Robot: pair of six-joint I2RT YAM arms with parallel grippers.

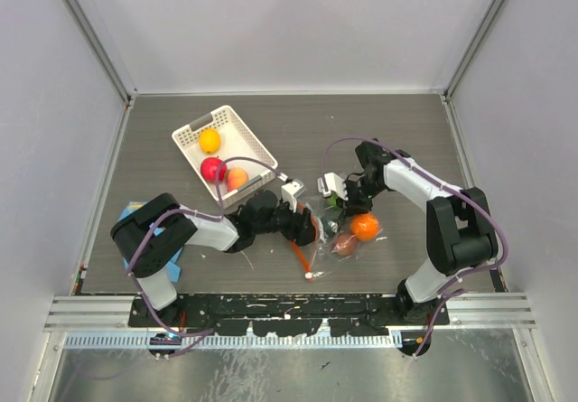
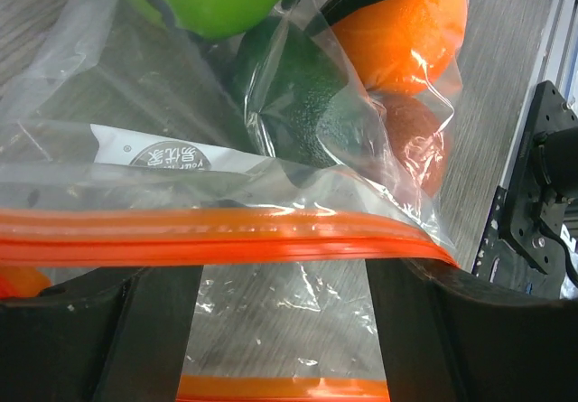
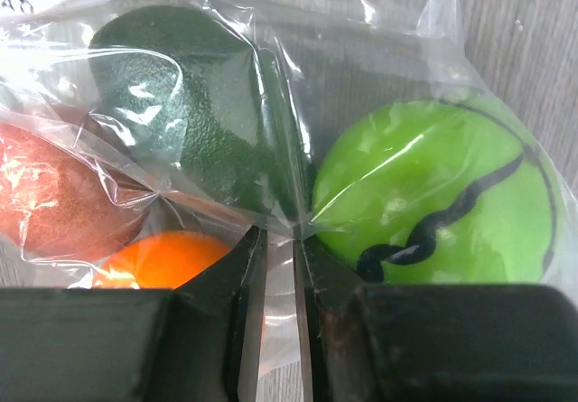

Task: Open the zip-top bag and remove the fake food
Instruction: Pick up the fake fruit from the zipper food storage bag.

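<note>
Clear plastic zip-top bag (image 1: 336,238), orange zip strip (image 2: 226,237), on surface (image 1: 406,131) near middle of near edge. Contents: orange fruit (image 1: 364,227), brown fruit (image 1: 344,244), green fruit (image 3: 433,203), dark green fruit (image 3: 190,113). Left tool (image 2: 284,294): fingers spread wide, gripping nothing, strip lying across them. Right tool (image 3: 278,248): closing on a bag fold. White basket (image 1: 194,135), toward far left corner: yellow fruit (image 1: 209,140), red fruit (image 1: 213,168), peach fruit (image 1: 237,178).

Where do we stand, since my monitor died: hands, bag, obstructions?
Left hand open at orange zip strip of clear plastic zip-top bag. Right hand closing on bag film. Four round plastic toy fruits inside. Nothing blocking.
</note>
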